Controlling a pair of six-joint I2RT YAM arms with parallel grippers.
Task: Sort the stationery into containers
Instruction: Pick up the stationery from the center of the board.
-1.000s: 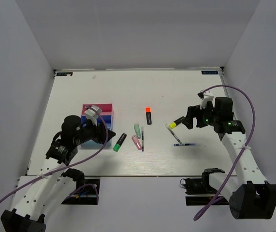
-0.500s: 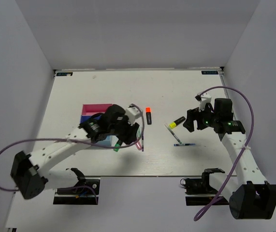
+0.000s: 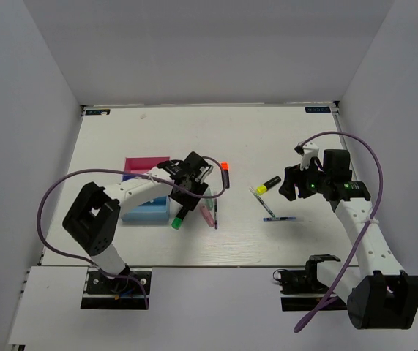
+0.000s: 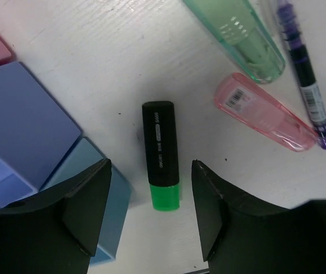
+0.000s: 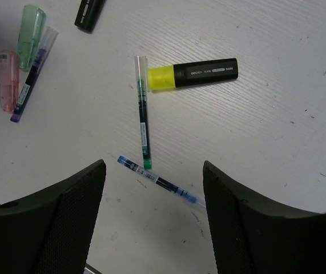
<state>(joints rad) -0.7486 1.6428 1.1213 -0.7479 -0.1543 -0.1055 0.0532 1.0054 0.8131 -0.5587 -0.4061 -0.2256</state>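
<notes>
Left hand (image 4: 151,171) hovers open, jaws astride the green-capped highlighter (image 4: 160,154), beside three trays (image 3: 144,161) toward the bench's (image 3: 157,131) left edge. Right hand (image 5: 154,171) hangs open above the yellow-capped highlighter (image 5: 192,73) toward the right edge. Five highlighters and three pens (image 5: 144,114) lie out. Pink highlighter (image 4: 265,120) carries a barcode; white print on the black ones is too small to read.
</notes>
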